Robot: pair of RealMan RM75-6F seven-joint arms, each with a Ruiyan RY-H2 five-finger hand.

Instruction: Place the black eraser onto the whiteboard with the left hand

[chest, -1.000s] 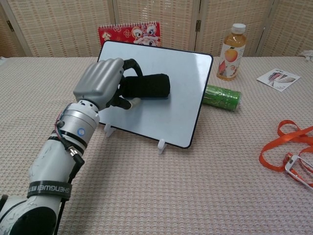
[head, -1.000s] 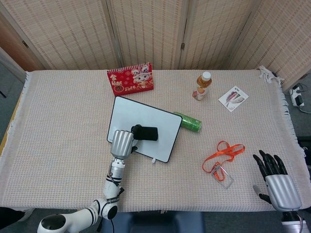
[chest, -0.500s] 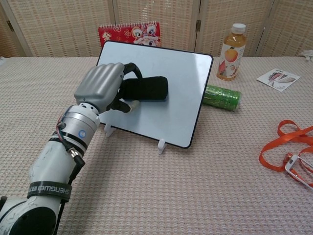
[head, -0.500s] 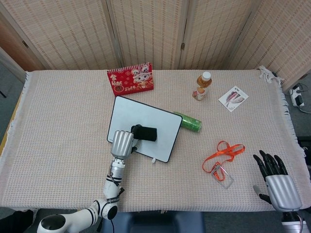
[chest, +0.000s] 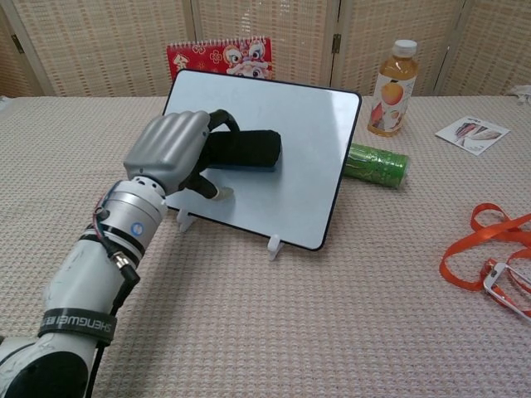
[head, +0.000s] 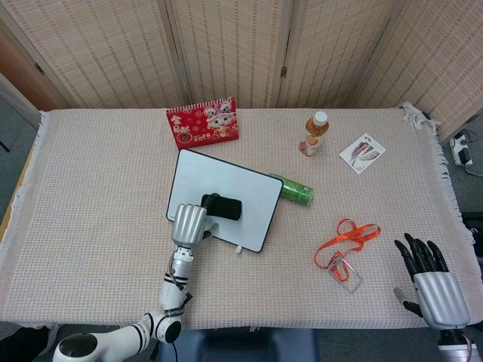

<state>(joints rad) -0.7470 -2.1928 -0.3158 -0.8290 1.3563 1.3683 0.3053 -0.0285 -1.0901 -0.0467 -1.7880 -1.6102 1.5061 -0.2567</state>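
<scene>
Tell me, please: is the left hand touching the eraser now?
Touching. The chest view shows the left hand with its fingers wrapped around one end of the eraser, which lies on the whiteboard.

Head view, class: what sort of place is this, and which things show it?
Probably an indoor robot test room, not a home: a table under a woven beige cloth, folding woven screens behind it, and odd props such as a white whiteboard and red desk calendar.

The left hand (chest: 170, 149) seemingly grips the black eraser (chest: 245, 149) against the whiteboard (chest: 307, 157).
</scene>
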